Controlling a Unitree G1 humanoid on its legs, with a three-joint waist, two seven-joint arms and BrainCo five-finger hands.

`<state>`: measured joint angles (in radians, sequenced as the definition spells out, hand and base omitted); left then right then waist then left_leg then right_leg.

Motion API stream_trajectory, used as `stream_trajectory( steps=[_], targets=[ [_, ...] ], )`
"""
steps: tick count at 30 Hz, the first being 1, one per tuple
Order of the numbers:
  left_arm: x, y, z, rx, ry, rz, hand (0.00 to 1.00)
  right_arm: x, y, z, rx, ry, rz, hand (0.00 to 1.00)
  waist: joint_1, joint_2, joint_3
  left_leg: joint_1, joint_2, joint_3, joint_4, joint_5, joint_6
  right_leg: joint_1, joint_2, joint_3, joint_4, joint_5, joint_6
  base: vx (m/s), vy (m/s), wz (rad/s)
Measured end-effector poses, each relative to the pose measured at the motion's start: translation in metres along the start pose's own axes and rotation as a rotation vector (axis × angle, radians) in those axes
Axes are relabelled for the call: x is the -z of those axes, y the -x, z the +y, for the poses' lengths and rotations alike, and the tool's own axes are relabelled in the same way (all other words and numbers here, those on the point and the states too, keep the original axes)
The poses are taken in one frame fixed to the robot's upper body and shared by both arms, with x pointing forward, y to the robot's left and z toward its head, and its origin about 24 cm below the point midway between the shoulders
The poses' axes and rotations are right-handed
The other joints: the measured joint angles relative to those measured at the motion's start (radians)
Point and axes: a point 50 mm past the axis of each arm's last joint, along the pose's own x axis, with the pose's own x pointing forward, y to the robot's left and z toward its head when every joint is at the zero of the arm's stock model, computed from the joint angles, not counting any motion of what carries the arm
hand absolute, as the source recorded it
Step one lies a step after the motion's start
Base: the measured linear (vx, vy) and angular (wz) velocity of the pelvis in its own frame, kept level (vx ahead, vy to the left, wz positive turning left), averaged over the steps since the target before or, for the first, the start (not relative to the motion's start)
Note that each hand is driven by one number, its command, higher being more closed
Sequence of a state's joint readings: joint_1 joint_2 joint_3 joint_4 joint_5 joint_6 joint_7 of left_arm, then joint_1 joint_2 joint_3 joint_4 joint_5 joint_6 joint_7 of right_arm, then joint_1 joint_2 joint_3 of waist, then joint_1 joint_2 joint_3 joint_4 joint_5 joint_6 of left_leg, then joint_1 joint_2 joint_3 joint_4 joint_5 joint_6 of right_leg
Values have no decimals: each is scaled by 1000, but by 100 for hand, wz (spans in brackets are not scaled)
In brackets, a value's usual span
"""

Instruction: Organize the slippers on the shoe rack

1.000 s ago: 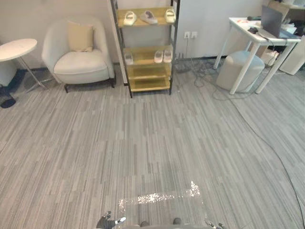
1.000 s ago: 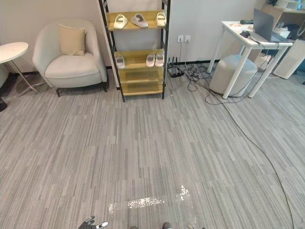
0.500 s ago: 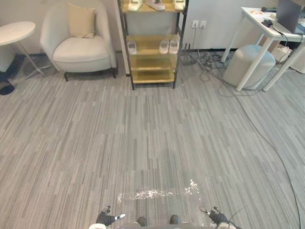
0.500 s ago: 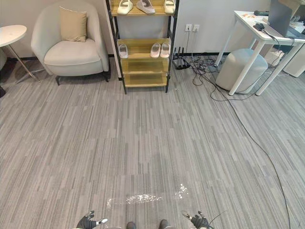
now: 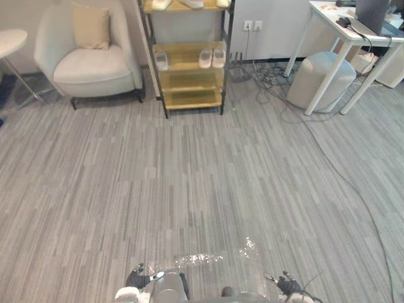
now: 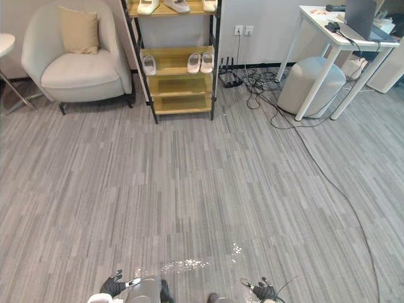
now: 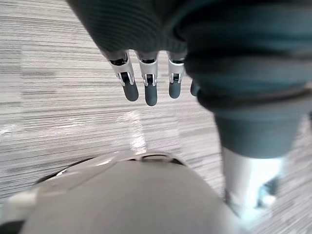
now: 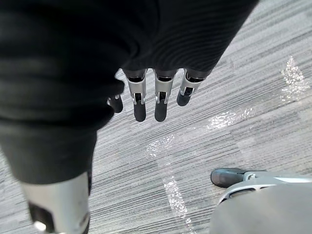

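Observation:
The shoe rack (image 5: 187,69), black-framed with wooden shelves, stands far off against the back wall. On its top shelf lie pale slippers (image 6: 148,6), partly cut off by the view's edge. On the shelf below, a single white slipper (image 5: 161,60) lies at the left and a white pair (image 5: 212,57) at the right. The two lowest shelves are bare. My left hand (image 5: 136,278) and right hand (image 5: 287,285) hang low by my sides, far from the rack. The left fingers (image 7: 148,90) and the right fingers (image 8: 158,105) point straight down at the floor and hold nothing.
A cream armchair (image 5: 85,57) with a cushion stands left of the rack, and a round white table (image 5: 9,41) further left. At the right are a white desk (image 5: 353,31) with a laptop, a grey pouf (image 5: 319,79) and floor cables (image 5: 271,88).
The whole picture has shifted: the rack now sits higher and further left, its top shelf cut off, so the camera has moved. Both hands still hang at the bottom edge.

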<state>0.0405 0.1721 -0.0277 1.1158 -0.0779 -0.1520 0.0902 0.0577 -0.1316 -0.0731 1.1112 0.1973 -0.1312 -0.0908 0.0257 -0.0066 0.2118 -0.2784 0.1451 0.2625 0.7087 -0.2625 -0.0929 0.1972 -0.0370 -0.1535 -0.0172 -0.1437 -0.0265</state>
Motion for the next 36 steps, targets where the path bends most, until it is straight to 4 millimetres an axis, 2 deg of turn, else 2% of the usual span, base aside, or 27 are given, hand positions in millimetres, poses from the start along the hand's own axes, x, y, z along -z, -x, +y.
stream_trajectory(
  steps=[2,4,5,6,7,8,9,10,11,12,13,15,18,20,21,22,23,24,25,26,27,28,29,31,33,35,36],
  targets=[
    [-4,-1,0,-2,4,-22,0,-3,-1,4,-7,-3,-8,0,12,-12,6,-33,-54,0,-247,62,6,-3,-43,13,0,-26,23,269,149,-31],
    [-3,1,-4,3,14,-23,0,-6,-2,5,-14,6,-15,0,26,4,4,-38,-61,-27,-417,126,14,2,-44,47,11,-66,53,325,226,-62],
    [2,2,-1,-2,11,-9,0,-6,-1,11,-29,9,-14,0,37,-4,2,-37,-58,-50,-372,158,64,11,-49,78,59,-125,67,419,240,-68],
    [3,2,3,-9,8,-9,0,-4,-1,15,-40,9,-10,0,40,-16,-5,-37,-65,-49,-338,156,65,10,-61,83,93,-153,65,482,197,-63],
    [3,2,9,-23,1,-5,0,-1,1,24,-66,13,-2,0,41,-48,-18,-37,-73,-29,-295,119,79,-24,-83,92,200,-183,85,484,165,-49],
    [3,2,10,-27,-4,-3,0,-1,1,30,-83,16,-5,0,45,-62,-29,-29,-73,-10,-289,89,84,-97,-94,105,349,-186,99,607,219,-51],
    [5,2,13,-29,-19,3,0,-5,1,36,-104,23,-20,0,46,-63,-28,1,-74,1,-288,69,91,-192,-108,126,570,-155,210,518,207,-34],
    [7,2,14,-29,-31,13,0,-11,0,38,-109,28,-33,0,34,-66,-27,27,-80,4,-283,50,102,-239,-111,139,686,-138,288,549,208,-8],
    [7,2,13,-23,-46,21,0,-12,0,38,-110,38,-34,0,27,-58,-21,72,-87,5,-284,22,114,-275,-116,133,819,-132,301,667,185,2],
    [4,1,8,-6,-63,12,0,-18,-2,37,-113,49,-50,0,32,-48,-7,191,-97,5,-323,-11,124,-309,-124,69,946,-150,245,561,139,0],
    [3,1,7,-3,-66,11,0,-19,-2,37,-115,50,-52,0,32,-41,-3,209,-98,5,-336,-13,124,-315,-126,55,952,-155,228,550,105,-3],
    [-3,-1,0,14,-63,-11,0,-31,-4,39,-129,57,-92,0,28,-17,3,334,-97,-3,-441,-11,123,-374,-119,-69,875,-206,111,522,48,9],
    [-19,-4,-12,42,-42,-55,0,-47,-6,36,-128,61,-147,0,18,24,22,388,-64,-32,-486,-11,122,-469,-94,-129,636,-198,67,491,-42,35],
    [-28,-5,-28,85,-47,-80,0,-52,-7,29,-114,65,-164,0,7,34,30,415,-40,-66,-501,-11,111,-521,-82,-104,399,-57,73,504,-129,61],
    [-27,-4,-31,94,-41,-76,0,-51,-7,28,-109,62,-159,0,3,33,30,443,-35,-81,-503,-20,79,-520,-81,-79,292,42,70,552,-221,59],
    [-22,-3,-31,94,-32,-64,0,-42,-5,29,-112,59,-135,0,-1,0,12,486,-40,-112,-495,-50,28,-511,-87,-38,225,159,63,555,-262,64],
    [-19,-2,-31,94,-33,-55,0,-41,-5,30,-116,53,-134,0,-10,-5,8,500,-38,-128,-479,-67,2,-513,-89,-23,263,239,49,578,-311,55],
    [-18,-1,-41,112,-22,-47,0,-49,-7,28,-111,64,-155,0,-20,37,8,487,11,-150,-405,-71,-13,-514,-66,-62,342,180,34,560,-306,48],
    [-19,-1,-44,123,-27,-50,0,-49,-7,27,-109,65,-156,0,-25,48,-1,423,38,-172,-272,-57,-37,-499,-58,-82,340,137,26,667,-331,36],
    [-24,-1,-50,136,-18,-63,0,-49,-7,24,-103,72,-155,0,-20,74,12,325,87,-182,-62,-18,-62,-455,-25,-94,306,118,12,524,-252,28],
    [-27,-2,-53,143,-14,-68,0,-49,-8,20,-92,78,-150,0,-15,103,21,253,129,-172,96,-13,-63,-397,7,-100,260,109,0,516,-212,6],
    [-27,-2,-52,138,-4,-68,0,-47,-8,17,-82,75,-139,0,-14,114,29,217,152,-143,187,-25,-58,-331,25,-106,216,106,-4,489,-157,-2],
    [-29,-3,-50,126,13,-71,0,-42,-8,15,-75,75,-121,0,-14,98,40,185,157,-97,234,-39,-34,-257,27,-112,169,99,-13,544,-140,2],
    [-34,-3,-46,116,19,-94,0,-39,-8,14,-64,73,-110,0,-9,81,45,109,135,-23,200,-53,-8,-165,16,-114,105,91,-3,377,-59,2],
    [-41,-4,-45,115,25,-129,0,-39,-8,17,-63,65,-110,0,6,76,48,25,95,11,16,-51,5,-123,2,-110,64,80,16,358,48,-4],
    [-45,-5,-44,111,35,-142,0,-38,-7,21,-71,59,-106,0,15,67,53,-4,43,11,-182,-9,22,-101,-20,-111,53,66,37,344,141,4],
    [-45,-5,-45,108,56,-141,0,-36,-7,23,-76,57,-100,0,29,63,52,7,-5,-6,-422,119,17,-78,-39,-108,45,44,68,466,259,-16]
  ],
)
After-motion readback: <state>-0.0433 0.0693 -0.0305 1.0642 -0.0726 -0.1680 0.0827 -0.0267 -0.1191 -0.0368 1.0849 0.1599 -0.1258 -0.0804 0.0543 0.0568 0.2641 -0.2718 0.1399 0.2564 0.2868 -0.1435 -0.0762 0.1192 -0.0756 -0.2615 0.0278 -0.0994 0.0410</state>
